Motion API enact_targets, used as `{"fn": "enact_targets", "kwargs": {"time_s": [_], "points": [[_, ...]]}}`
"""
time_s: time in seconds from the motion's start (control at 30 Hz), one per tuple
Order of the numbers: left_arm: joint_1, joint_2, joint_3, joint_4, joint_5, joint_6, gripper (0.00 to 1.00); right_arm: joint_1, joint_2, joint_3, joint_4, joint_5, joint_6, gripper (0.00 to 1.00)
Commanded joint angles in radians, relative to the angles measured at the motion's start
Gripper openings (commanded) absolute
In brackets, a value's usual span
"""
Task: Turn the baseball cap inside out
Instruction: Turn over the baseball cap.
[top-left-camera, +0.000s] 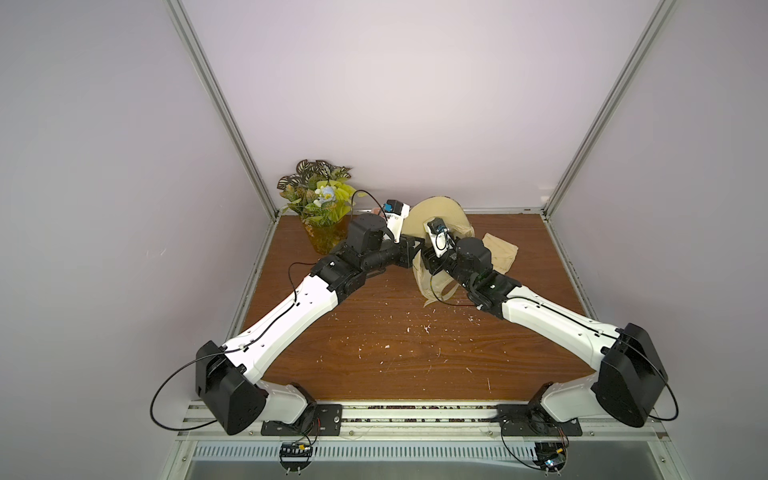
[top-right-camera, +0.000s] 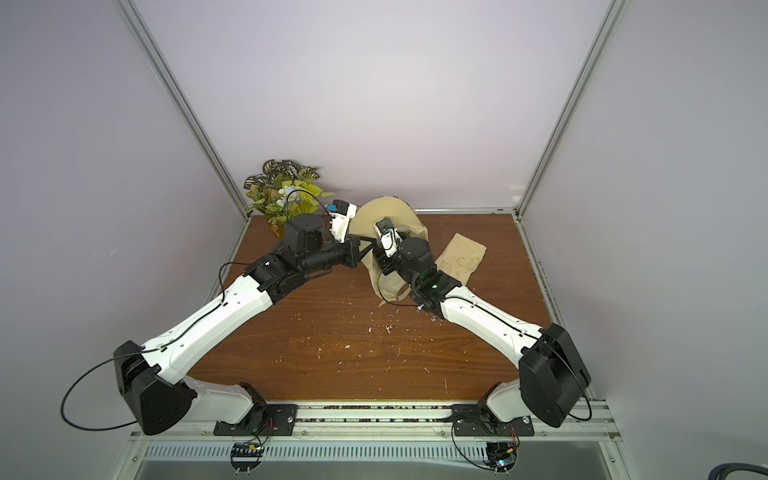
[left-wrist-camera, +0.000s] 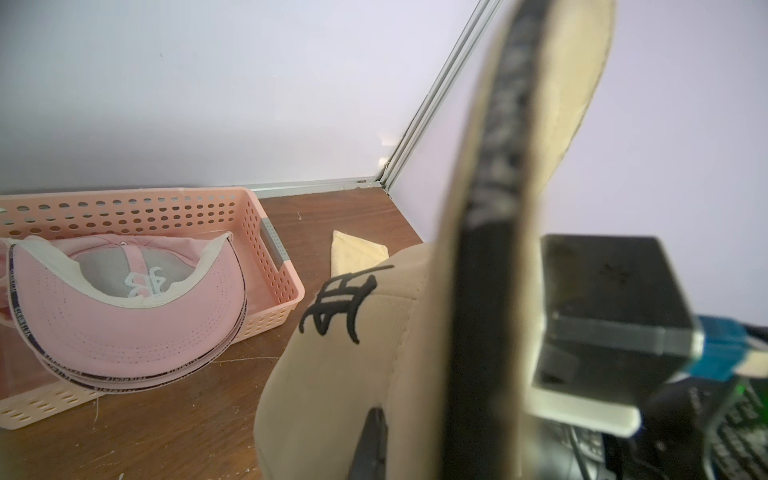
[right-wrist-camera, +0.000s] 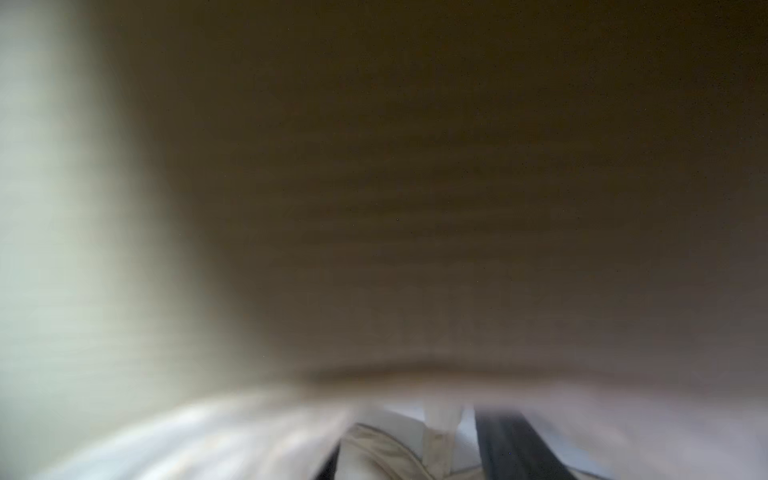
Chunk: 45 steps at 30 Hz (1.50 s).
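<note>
Cap (top-left-camera: 436, 212) up off the worktop near the far edge, brim raised, crown hanging between my arms. My left gripper (left-wrist-camera: 374, 440) is clamped shut on the cap's rim; my right gripper is buried in the crown, jaws part open. Soft tan cloth, light, stiff only at the brim; best taken at the sweatband. Folded cloth (top-left-camera: 500, 251) lies just right of the cap, plant (top-left-camera: 320, 199) in the far left corner, pink basket (left-wrist-camera: 274, 249) with pink cap (left-wrist-camera: 124, 316) beside.
</note>
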<state>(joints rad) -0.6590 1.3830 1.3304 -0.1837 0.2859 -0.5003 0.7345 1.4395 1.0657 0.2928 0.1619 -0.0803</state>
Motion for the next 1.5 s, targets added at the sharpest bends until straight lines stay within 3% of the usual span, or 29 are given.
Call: {"fn": "enact_targets", "kwargs": {"time_s": [0.0,0.13,0.23,0.33,0.47,0.6,0.7,1.0,1.33,1.47], "points": [[-0.011,-0.027,0.024,0.043,0.033,-0.009,0.00,0.009,-0.042,-0.018,0.090,0.080,0.027,0.57],[-0.011,-0.033,0.015,0.028,0.018,-0.002,0.00,0.009,-0.104,-0.104,0.232,0.339,0.069,0.55],[-0.012,-0.035,0.015,0.013,-0.011,0.004,0.00,0.007,-0.104,-0.113,0.195,0.541,0.098,0.55],[-0.012,-0.039,0.018,0.014,-0.014,0.003,0.00,0.006,-0.075,-0.104,0.113,0.661,0.123,0.57],[-0.011,-0.041,0.020,0.015,-0.027,0.000,0.00,0.005,-0.042,-0.107,0.001,0.699,0.168,0.58],[-0.010,-0.042,0.020,0.016,-0.044,-0.001,0.00,0.007,-0.031,-0.123,-0.085,0.690,0.212,0.58],[-0.011,-0.040,0.018,0.025,-0.040,-0.006,0.00,0.008,-0.034,-0.129,-0.131,0.606,0.188,0.57],[-0.011,-0.036,0.013,0.063,0.026,-0.012,0.00,0.009,-0.057,-0.132,-0.145,0.085,-0.026,0.56],[-0.012,-0.036,0.009,0.055,0.009,-0.010,0.00,0.005,-0.165,-0.125,-0.001,0.030,-0.015,0.59],[-0.011,-0.035,0.009,0.061,0.039,-0.008,0.00,0.006,-0.145,-0.085,0.025,0.056,0.009,0.59]]}}
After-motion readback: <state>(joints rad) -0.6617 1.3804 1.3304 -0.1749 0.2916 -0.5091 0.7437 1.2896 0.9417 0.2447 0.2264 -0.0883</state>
